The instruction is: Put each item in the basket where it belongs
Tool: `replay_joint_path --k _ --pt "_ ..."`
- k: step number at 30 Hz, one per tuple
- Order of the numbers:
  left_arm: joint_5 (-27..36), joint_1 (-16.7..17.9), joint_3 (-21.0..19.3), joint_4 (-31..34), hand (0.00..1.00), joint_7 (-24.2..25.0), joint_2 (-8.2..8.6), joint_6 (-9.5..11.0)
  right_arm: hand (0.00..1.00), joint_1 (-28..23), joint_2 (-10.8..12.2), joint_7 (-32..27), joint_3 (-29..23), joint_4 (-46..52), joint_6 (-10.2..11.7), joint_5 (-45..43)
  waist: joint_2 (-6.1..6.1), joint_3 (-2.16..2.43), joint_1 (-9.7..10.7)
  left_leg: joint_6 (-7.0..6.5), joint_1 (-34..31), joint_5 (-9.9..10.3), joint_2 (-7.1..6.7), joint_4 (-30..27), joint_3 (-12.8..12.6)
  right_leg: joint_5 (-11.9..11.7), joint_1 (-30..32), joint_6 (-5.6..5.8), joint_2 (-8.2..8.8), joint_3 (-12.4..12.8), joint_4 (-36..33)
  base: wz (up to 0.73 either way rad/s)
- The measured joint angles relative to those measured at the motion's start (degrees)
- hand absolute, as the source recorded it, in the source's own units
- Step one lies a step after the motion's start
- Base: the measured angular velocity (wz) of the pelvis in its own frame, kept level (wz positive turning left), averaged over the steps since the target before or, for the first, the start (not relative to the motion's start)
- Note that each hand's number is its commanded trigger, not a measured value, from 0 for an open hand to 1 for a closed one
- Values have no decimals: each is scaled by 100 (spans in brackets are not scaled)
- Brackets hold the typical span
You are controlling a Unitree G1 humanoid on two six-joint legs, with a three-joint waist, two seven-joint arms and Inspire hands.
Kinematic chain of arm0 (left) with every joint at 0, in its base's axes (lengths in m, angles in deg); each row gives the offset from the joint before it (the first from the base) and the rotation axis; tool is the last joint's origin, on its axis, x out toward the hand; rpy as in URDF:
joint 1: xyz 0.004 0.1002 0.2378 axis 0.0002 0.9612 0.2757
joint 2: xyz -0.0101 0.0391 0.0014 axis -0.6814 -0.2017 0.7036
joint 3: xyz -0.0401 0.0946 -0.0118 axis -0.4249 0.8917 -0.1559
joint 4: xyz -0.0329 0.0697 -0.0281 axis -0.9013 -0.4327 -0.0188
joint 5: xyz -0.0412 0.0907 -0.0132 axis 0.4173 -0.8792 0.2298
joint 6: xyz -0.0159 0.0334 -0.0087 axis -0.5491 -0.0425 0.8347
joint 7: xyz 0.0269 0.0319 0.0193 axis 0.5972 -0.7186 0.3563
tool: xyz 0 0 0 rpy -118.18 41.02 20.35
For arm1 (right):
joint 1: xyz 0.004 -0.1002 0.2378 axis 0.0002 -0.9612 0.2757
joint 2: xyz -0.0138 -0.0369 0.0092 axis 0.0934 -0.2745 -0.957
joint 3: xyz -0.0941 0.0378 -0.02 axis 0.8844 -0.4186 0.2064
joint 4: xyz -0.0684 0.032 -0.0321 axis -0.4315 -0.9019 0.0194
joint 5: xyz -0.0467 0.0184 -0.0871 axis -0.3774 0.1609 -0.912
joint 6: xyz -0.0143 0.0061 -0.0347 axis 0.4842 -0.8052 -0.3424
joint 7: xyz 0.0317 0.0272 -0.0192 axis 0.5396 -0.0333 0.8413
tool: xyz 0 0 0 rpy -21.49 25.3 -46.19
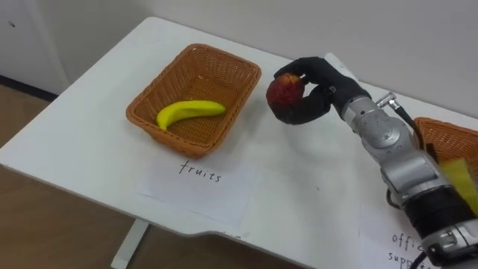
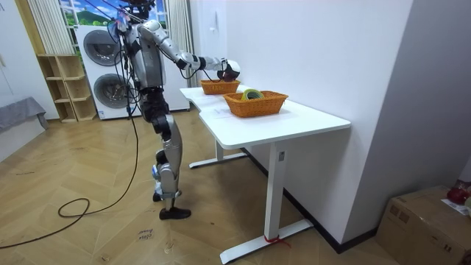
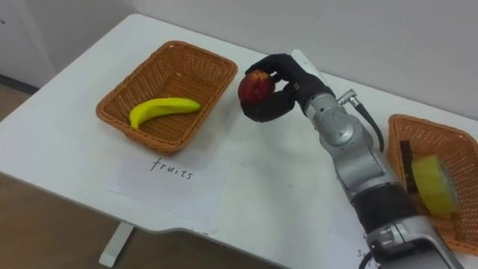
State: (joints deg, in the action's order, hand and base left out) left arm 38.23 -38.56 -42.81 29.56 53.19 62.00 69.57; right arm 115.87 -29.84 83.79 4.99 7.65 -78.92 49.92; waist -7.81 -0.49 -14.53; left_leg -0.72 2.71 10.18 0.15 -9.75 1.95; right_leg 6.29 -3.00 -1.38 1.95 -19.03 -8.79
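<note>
Apple (image 1: 284, 91): red and round, with a paler yellowish patch near its top. It is held clear of the counter (image 1: 89, 127), just beside the rim of the fruit basket (image 1: 224, 71) at that basket's 3 o'clock. It lies in neither basket.
Right robot hand (image 1: 314, 104): black-covered, with fingers and thumb curled round the apple and clamped on it from above and below. The palm sits at the apple's 3 o'clock.
Right arm: enters from 5 o'clock and reaches across the counter toward 10 o'clock.
Fruit basket: brown wicker, rectangular, resting on the counter.
Banana (image 1: 190, 111): yellow, lying on the floor of the fruit basket.
Paper sheet (image 1: 198, 179): white and handwritten, flat on the counter at the fruit basket's 6 o'clock.
Second basket (image 3: 396, 127): wicker, at the arm's 3 o'clock, holding a yellow tape roll (image 3: 435, 183).
Stance: in the room view the robot stands upright at the counter's far end, right arm held out over the counter.
</note>
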Motion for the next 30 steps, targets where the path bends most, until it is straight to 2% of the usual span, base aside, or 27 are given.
replay_joint_path --k 10,16,24,30 --pt "113 -4 1 18 0 -27 2 0 100 0 6 -66 43 51 -4 4 -31 -4 -47 0 13 1 11 32 -15 0 13 1 -12 53 9 0" --pt "105 6 -48 32 0 -31 -5 -72 100 0 16 -69 43 340 -225 -160 -151 -3 -175 0 24 1 10 24 1 1 -9 2 -28 41 10 1" --pt "103 35 -46 7 0 6 -24 -166 100 7 70 -71 99 454 -227 -224 -220 -70 -430 -9 64 10 -5 9 90 18 -102 24 -5 5 2 5" --pt "101 66 -46 -21 0 27 -48 -234 100 7 88 -71 100 454 -227 -220 -261 -60 -485 -9 -4 9 -30 -31 161 18 -90 25 0 -56 7 7"
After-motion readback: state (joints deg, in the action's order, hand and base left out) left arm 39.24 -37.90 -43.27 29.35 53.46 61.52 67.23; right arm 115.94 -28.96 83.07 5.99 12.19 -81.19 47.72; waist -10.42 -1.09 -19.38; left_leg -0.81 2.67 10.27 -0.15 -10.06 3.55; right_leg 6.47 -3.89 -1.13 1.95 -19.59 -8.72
